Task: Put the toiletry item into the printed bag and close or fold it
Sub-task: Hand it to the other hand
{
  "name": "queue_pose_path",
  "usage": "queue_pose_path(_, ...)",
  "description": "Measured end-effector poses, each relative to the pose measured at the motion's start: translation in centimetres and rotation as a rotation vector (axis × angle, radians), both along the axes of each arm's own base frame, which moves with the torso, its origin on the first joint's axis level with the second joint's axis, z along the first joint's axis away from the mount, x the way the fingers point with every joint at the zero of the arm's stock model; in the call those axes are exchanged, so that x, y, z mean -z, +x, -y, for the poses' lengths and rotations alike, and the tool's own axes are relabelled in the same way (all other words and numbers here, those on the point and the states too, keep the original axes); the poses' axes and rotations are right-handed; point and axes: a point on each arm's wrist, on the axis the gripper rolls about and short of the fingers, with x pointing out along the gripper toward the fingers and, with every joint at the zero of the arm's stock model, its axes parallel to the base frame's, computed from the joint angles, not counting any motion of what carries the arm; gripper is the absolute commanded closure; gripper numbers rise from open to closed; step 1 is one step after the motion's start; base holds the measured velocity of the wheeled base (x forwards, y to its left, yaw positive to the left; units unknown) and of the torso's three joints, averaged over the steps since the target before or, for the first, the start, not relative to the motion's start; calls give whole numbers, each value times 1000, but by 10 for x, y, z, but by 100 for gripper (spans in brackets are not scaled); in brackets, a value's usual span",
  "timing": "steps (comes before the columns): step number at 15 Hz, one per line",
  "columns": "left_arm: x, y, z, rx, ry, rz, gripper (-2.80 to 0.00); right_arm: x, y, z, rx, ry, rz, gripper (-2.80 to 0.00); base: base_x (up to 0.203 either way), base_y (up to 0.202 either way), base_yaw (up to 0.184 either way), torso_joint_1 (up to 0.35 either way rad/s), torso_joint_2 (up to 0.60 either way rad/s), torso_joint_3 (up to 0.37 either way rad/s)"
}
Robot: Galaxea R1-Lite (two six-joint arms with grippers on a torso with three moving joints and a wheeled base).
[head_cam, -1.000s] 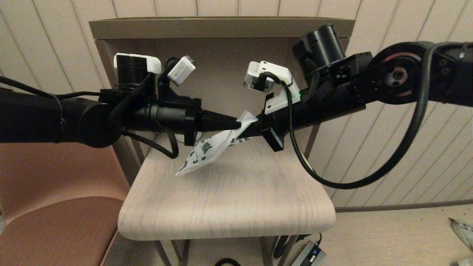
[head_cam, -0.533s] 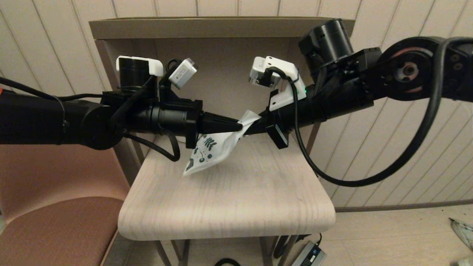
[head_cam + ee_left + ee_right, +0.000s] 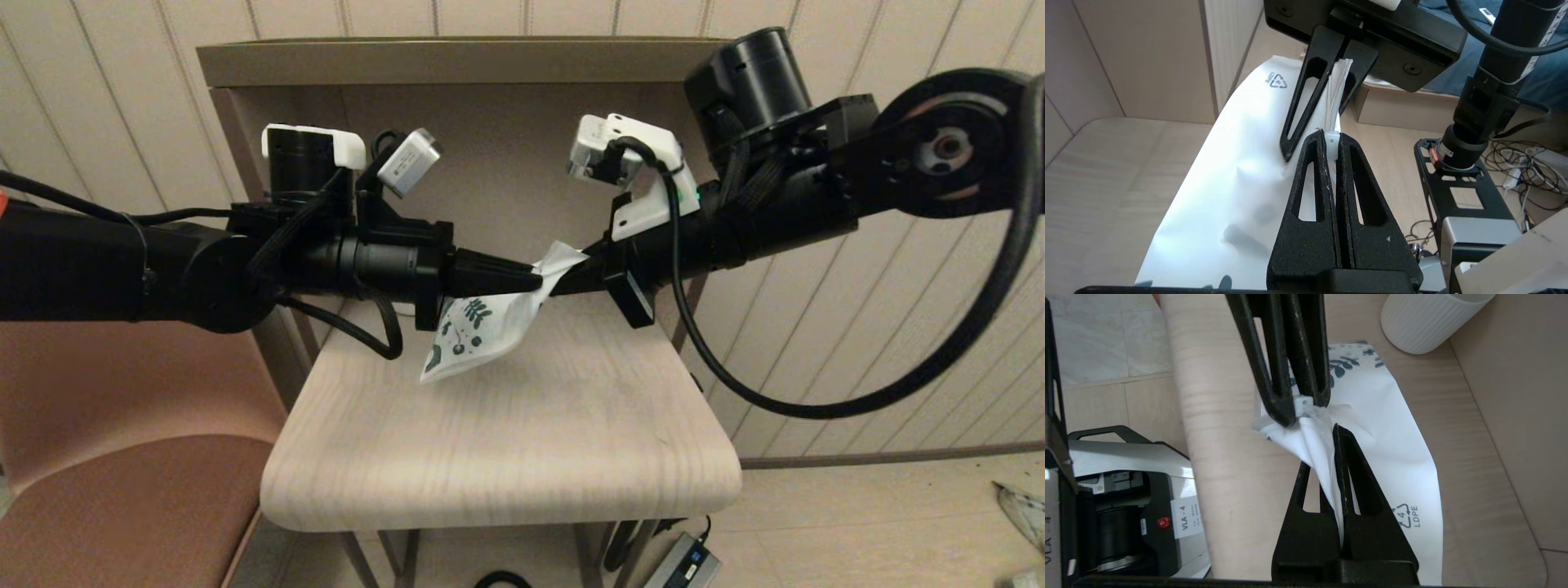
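The printed bag [image 3: 478,325] hangs above the light wooden table [image 3: 506,457], held between both arms at its top strip. My left gripper [image 3: 535,283] is shut on the bag's white zip piece [image 3: 1332,138]. My right gripper [image 3: 565,280] faces it from the other side, shut on the bunched top edge [image 3: 1327,457] just beside the left fingertips [image 3: 1282,410]. The bag's plain white back [image 3: 1229,183] carries a recycling mark. Its teal print shows in the head view. No toiletry item is visible in any view.
A white ribbed mug [image 3: 1425,318] stands on the table by the back panel. A brown padded seat [image 3: 122,490] sits to the left of the table. A power adapter [image 3: 682,563] lies on the floor under the front edge.
The right gripper has shifted a little to the right, the right arm also rising. The bag moved with it and its hanging lower corner has drawn in toward the grippers.
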Motion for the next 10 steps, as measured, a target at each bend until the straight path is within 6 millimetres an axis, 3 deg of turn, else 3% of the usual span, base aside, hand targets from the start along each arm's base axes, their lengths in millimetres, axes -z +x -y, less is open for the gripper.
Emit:
queue_pose_path(5,1,0,0,-2,2,-3,0,3,-7,3,-1,-7,-13,0,0,0,0,0,0,0)
queue_pose_path(10,-11,-1,-3,-33,-11,23,0,15,-9,-9,-30,-18,-22,0,0,0,0,0,0,0)
